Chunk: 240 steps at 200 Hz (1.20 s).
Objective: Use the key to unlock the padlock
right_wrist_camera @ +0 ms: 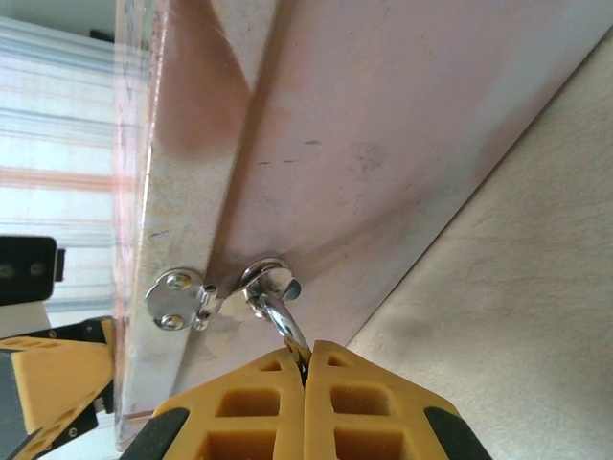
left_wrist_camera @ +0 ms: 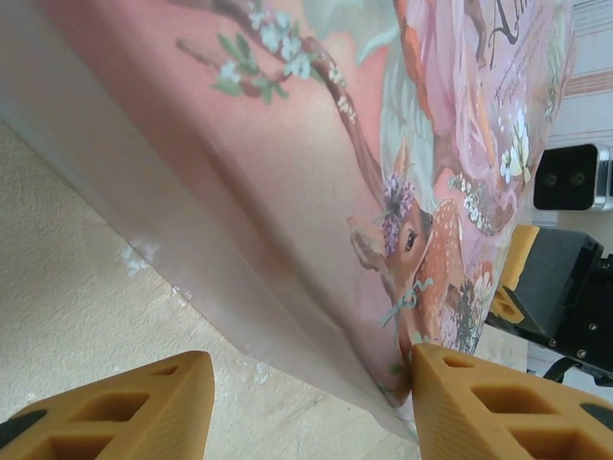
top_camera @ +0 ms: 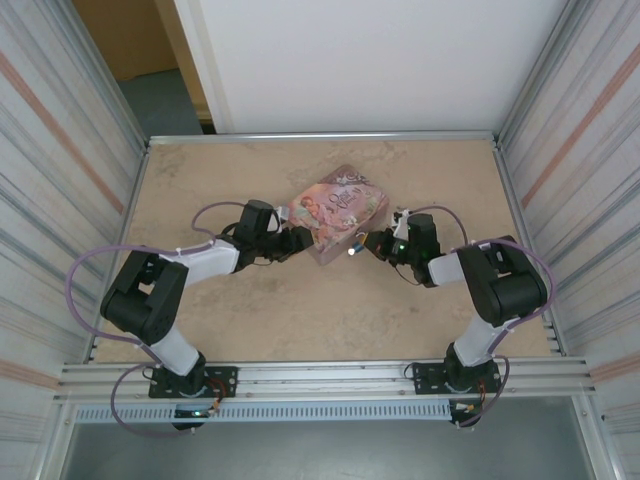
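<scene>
I am at the holding stage. The right gripper (right_wrist_camera: 305, 356) is clamped on the thin silvery shackle of the tiny blue-bodied padlock (right_wrist_camera: 279, 316). The padlock hangs through the metal hasp (right_wrist_camera: 177, 297) at the 5 o'clock corner of the pink illustrated rectangular tin (top_camera: 338, 205), mid beige counter (top_camera: 250, 320). The left gripper (left_wrist_camera: 306, 412) sits at the tin's 8 o'clock corner, fingers apart, one touching the tin's edge. I judge unlocking not yet begun. Next, the key must meet the keyway squarely while the tin is braced against turning.
</scene>
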{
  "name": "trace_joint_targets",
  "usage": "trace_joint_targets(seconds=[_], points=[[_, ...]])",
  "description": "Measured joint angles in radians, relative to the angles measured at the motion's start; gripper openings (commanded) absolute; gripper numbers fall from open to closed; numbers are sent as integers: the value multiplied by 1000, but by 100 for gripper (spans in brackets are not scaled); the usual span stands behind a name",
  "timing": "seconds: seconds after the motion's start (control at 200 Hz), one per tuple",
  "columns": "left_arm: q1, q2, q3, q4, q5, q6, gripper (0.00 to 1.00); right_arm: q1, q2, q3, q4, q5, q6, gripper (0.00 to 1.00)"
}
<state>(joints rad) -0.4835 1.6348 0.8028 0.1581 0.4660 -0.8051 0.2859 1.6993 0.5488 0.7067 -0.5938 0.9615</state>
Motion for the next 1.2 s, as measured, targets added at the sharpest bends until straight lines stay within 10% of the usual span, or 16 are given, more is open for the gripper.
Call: trace_joint_targets(seconds=[0.431,1.202], points=[[0,0,2,-3,-7,16,56,-45,-11,47,-42,-5,-24,0],[6,-205,-15,-191,-66,58,76,-68,-418,85,-627,69,-373,0]])
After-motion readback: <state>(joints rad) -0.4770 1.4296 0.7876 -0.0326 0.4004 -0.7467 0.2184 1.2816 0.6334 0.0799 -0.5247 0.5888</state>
